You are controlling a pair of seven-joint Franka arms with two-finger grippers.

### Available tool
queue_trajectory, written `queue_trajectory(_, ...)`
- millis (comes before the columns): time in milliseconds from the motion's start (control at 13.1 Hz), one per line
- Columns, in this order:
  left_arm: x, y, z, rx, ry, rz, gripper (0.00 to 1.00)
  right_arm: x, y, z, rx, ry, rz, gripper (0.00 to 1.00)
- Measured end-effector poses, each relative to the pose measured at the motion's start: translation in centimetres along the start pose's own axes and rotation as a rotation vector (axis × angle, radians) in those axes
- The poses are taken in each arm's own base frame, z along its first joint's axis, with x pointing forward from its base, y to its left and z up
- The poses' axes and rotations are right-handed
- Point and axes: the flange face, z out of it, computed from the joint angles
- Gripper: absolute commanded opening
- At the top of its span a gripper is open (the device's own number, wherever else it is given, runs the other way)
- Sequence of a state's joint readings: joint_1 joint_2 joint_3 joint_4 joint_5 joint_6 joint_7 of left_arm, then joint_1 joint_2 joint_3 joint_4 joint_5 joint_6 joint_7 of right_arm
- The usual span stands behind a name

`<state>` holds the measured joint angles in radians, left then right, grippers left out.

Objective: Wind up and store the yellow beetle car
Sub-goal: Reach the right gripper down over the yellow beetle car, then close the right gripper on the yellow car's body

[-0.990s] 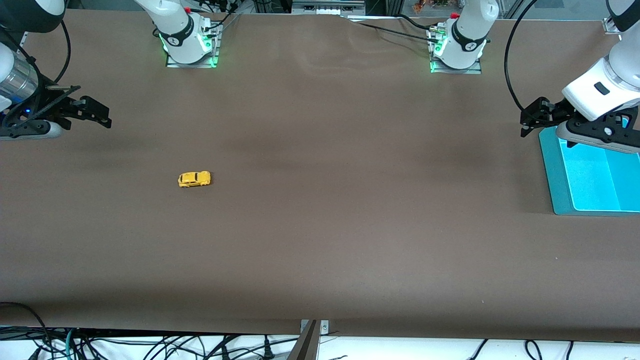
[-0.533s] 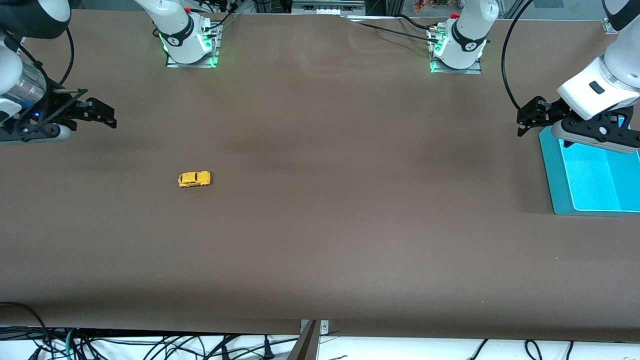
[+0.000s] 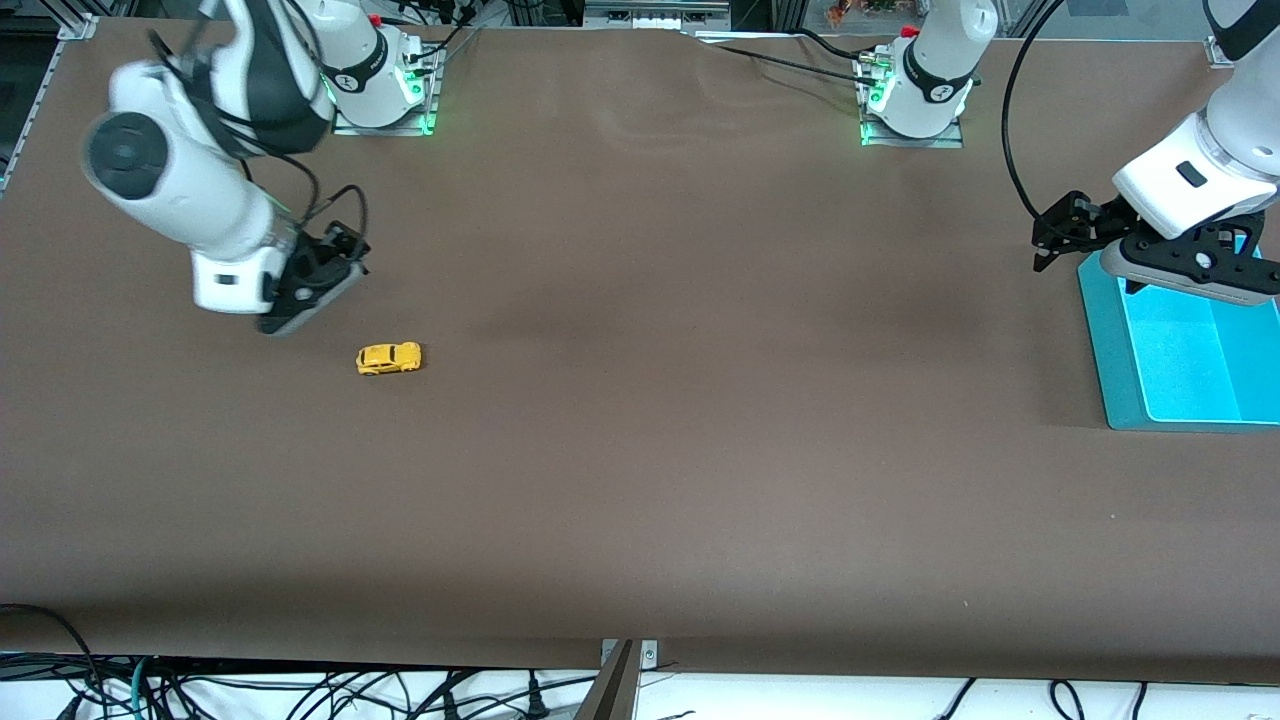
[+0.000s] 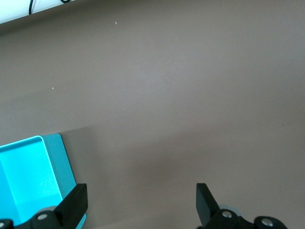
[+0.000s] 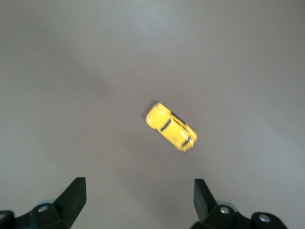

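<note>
The yellow beetle car point(image 3: 389, 357) stands on its wheels on the brown table toward the right arm's end. It also shows in the right wrist view point(image 5: 171, 127), ahead of the open fingers and apart from them. My right gripper point(image 3: 340, 256) hangs open and empty above the table beside the car, a little toward the robots' bases; its midpoint in its own view is low point(image 5: 138, 198). My left gripper point(image 3: 1047, 243) is open and empty point(image 4: 140, 205), waiting over the table by the teal bin.
A teal bin point(image 3: 1100, 340) with a bright cyan inside sits at the left arm's end of the table; its corner shows in the left wrist view point(image 4: 55, 162). Brown table surface lies between the car and the bin.
The right arm has swung in from the table's end to a spot just beside the car. The car has not moved. The left arm has barely shifted.
</note>
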<state>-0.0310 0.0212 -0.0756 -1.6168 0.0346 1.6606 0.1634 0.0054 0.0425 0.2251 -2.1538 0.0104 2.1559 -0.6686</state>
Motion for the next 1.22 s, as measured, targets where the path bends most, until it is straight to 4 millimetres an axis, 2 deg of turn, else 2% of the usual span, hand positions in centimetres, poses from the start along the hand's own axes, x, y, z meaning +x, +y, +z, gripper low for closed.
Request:
queue_trajectory(229,0.0,0.0,0.0,0.0,-0.002,0.0,1.0,-1.1,-0.9,5.7,-0.034,0.037,-0.339,1.0)
queue_trajectory(381,-0.1,-0.1,0.0,-0.001,-0.004,-0.002,1.0,-1.6,0.2,8.4,-0.029,0.043,-0.538,1.0)
queue_trajectory(610,-0.1,-0.3,0.1,-0.001,-0.006,-0.005,1.0,-2.4,2.2,12.1,-0.032,0.06,-0.686,1.0)
queue_trajectory(762,-0.1,-0.5,0.2,-0.001,-0.008,-0.008,1.0,-2.0,2.7,14.0,-0.044,0.073,-0.734,1.0)
queue_trajectory(1067,-0.1,-0.7,0.2,-0.001,-0.008,-0.012,1.0,-1.4,2.7,16.5,-0.084,0.069,-0.814,0.99)
queue_trajectory(1143,0.0,-0.7,0.4,-0.002,-0.01,-0.011,1.0,-1.4,2.8,17.1,-0.085,0.071,-0.829,0.94)
queue_trajectory(1219,0.1,-0.6,0.6,-0.003,-0.014,-0.01,1.0,-1.5,2.9,17.5,-0.087,0.075,-0.836,0.83)
